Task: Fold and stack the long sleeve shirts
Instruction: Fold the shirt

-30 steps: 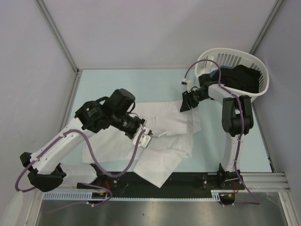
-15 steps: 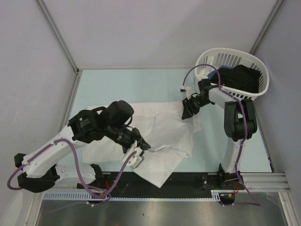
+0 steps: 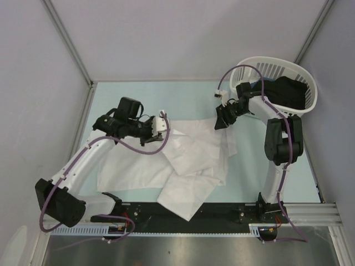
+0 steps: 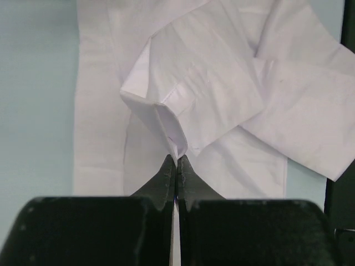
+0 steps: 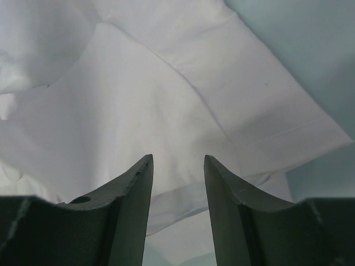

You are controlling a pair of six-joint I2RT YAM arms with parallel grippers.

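Left tool (image 3: 162, 122) holds a sleeve (image 3: 167, 136) above the white shirt (image 3: 191, 160) on the tabletop (image 3: 138, 95); right tool (image 3: 220, 118) hovers at its far corner. Left wrist: jaws clamped on the cuff (image 4: 166, 117), so I'd drag slowly, keeping tension. Right wrist: jaws apart over cloth.

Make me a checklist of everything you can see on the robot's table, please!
Surface: pale blue table.
Job's things: one white shirt, rumpled, spread mid-table.
Clutter: white basket in the far right corner, dark clothes inside.
Pincers: left pincer shut on a shirt cuff; right pincer open over the shirt.
Cables: purple cables loop along both arms.
Surroundings: grey walls on three sides.
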